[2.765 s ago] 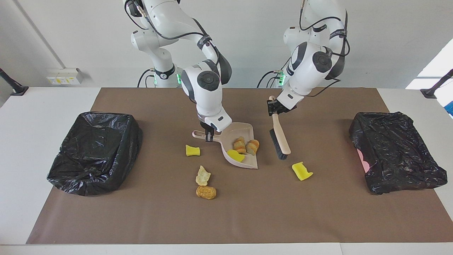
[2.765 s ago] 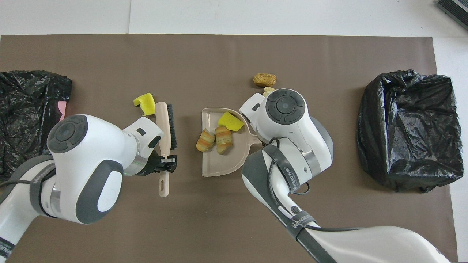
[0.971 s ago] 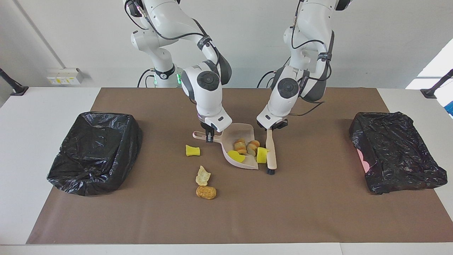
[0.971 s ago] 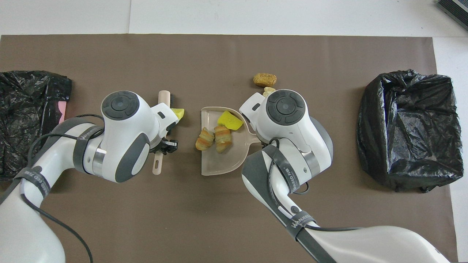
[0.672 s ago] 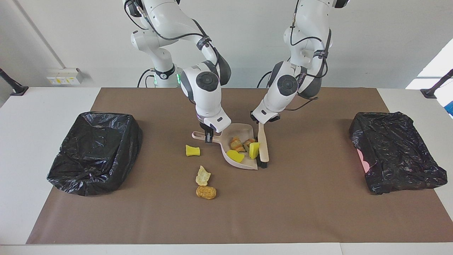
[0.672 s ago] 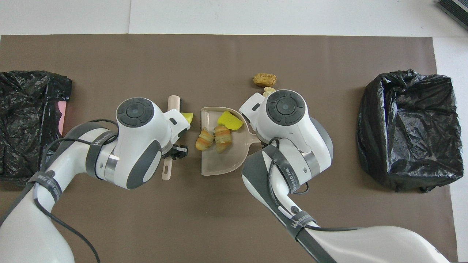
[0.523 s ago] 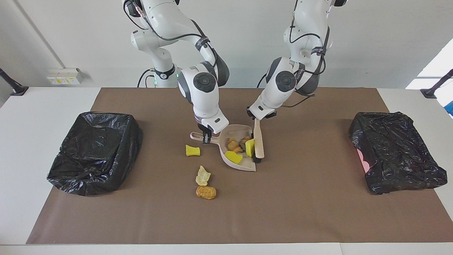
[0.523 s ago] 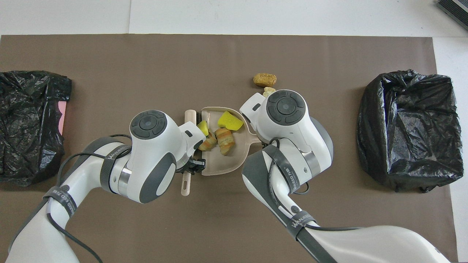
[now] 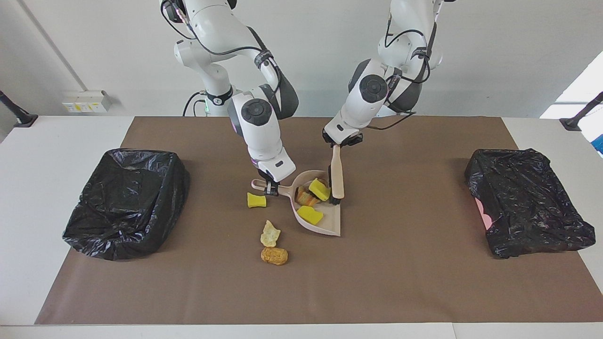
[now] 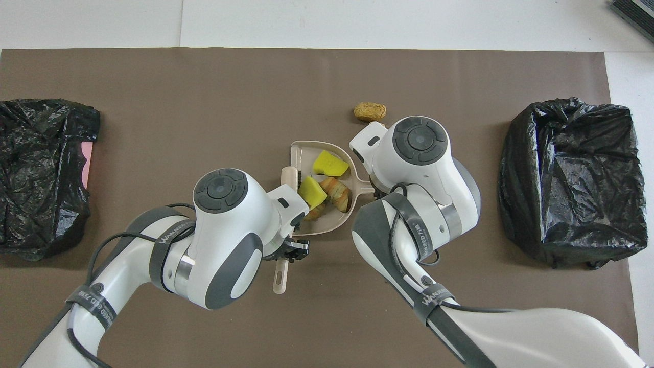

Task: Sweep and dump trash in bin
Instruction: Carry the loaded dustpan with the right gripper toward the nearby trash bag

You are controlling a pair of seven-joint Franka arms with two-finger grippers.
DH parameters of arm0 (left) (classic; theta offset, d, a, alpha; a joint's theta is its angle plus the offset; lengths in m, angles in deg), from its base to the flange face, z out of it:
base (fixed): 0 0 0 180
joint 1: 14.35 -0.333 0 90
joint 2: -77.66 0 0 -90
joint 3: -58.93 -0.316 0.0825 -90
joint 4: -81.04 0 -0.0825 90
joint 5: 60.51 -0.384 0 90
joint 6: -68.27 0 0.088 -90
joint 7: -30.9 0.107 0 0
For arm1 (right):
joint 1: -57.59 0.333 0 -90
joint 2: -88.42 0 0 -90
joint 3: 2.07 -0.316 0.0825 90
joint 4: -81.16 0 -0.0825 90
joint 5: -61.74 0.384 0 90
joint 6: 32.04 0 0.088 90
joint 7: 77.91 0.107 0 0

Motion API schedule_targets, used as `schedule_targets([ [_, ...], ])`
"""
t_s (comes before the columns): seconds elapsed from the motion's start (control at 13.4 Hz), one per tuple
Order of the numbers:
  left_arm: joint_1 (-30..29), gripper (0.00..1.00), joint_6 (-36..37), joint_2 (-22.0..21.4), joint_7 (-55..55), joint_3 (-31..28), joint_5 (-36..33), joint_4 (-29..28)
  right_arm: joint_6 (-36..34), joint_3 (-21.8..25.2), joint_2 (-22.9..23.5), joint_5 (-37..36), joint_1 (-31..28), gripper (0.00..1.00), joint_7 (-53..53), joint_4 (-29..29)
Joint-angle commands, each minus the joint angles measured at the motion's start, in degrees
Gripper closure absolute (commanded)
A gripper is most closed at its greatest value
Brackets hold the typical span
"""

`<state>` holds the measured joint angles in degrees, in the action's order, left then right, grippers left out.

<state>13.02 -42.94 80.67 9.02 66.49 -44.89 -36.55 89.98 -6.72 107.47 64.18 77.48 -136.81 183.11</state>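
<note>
Tan scraps [image 9: 305, 196] half-hidden in dustpan [image 9: 330, 225]; left gripper [image 9: 337, 145] pinching brush [image 9: 337, 175], right gripper [image 9: 270, 187] pinching dustpan handle.

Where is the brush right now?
In the facing view the brush stands near mid-table, gripped by the left tool, its bristles down in the dustpan beside a yellow sponge chunk.

Bright even indoor light, soft short shadows, sharp focus, glossy sheen on black bags [image 9: 125, 202]

Table [image 9: 37, 188]: brown mat [image 9: 405, 263], 2 black bins [image 9: 125, 202], 3 loose scraps [image 9: 274, 255].
</note>
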Motion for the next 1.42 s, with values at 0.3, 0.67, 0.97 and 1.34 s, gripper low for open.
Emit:
schedule_targets([
  [0.3,-2.1,1.0,6.3,-10.7,-8.4,-0.1,-5.3,-1.8,0.0,-0.5,-2.1,5.6,-4.3,1.0,-8.4,0.2],
  [0.67,5.5,1.0,1.5,-21.4,-15.0,0.5,-5.3,-16.1,-5.4,-0.6,-4.5,5.6,-9.2,1.0,-13.1,-1.3],
  [0.97,16.4,1.0,-4.9,-18.4,-25.3,0.5,-4.5,-19.7,-13.4,-0.3,-5.7,5.6,-14.1,1.0,-17.5,-4.7],
  [1.34,20.2,1.0,-12.4,-13.3,-21.4,0.6,0.8,-22.1,-17.1,-0.3,-5.6,5.1,-23.6,1.0,-29.6,-8.3],
])
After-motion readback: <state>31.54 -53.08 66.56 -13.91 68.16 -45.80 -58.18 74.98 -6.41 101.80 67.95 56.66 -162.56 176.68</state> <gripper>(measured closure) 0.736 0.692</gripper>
